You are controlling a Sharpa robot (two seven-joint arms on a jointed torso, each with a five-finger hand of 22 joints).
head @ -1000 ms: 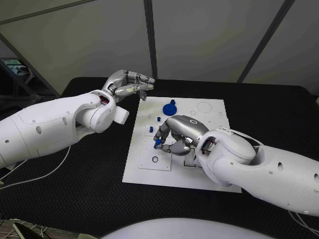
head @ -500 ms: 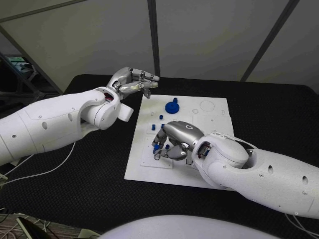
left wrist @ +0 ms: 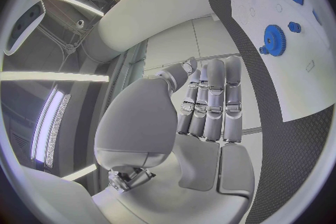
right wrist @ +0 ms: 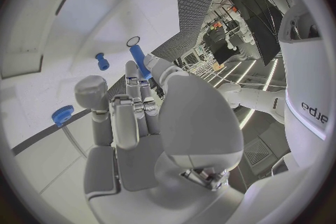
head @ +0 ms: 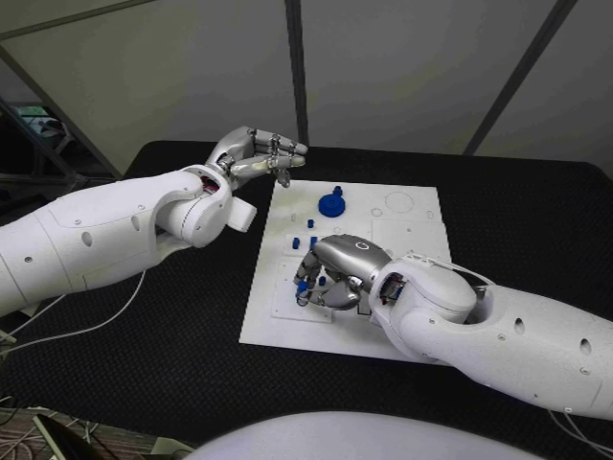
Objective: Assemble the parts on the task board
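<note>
A: Where is the right hand (head: 331,271)?

B: In the head view it is over the lower left part of the task board (head: 406,228), at the centre of the frame. Its fingers pinch a small blue peg (right wrist: 139,61). In the right wrist view the peg stands out past the fingertips, close to a small ring-shaped hole in the board.

A: And the left hand (head: 256,158)?

B: It is in the upper left of the frame, above the black table (head: 556,220), just beyond the board's upper left corner. The fingers are curled together. I see nothing inside them.

A: Which other parts lie on the board?

B: A blue gear (head: 331,203) is near the board's upper edge. A few small blue pieces (head: 306,230) lie between the gear and the right hand. In the right wrist view another little blue peg (right wrist: 102,61) lies on the white plate beside the fingers.
</note>
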